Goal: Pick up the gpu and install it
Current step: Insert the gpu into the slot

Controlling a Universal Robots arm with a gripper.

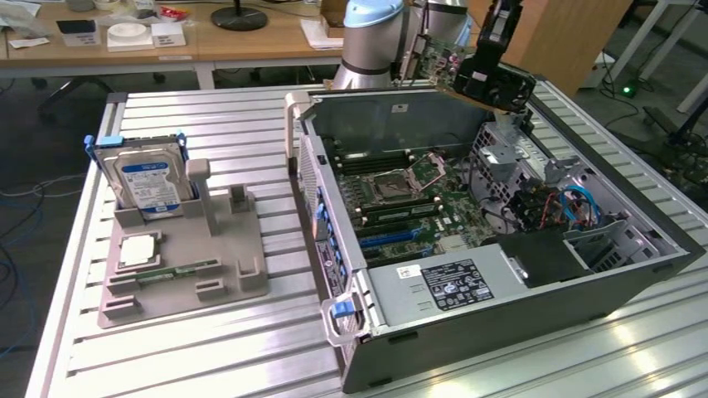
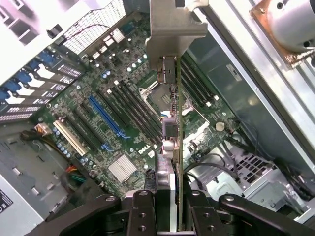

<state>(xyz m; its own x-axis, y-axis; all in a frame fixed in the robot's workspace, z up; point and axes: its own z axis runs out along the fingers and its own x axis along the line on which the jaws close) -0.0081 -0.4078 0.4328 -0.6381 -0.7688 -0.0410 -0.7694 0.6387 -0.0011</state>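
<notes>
While pinched edge-on in the black gripper (image 2: 169,212), the thin black gpu (image 2: 170,132) with pale metal bracket hangs above the green motherboard (image 2: 113,118) of the open grey computer case (image 1: 498,332).

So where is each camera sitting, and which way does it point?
Exterior view: off the arm, raised above the table, looking down into the open case; the arm stands at the far side.
Wrist view: on the wrist, looking down past the end effector, shut on the gpu, to the motherboard.
Shared: both show the motherboard and the held gpu.
</notes>
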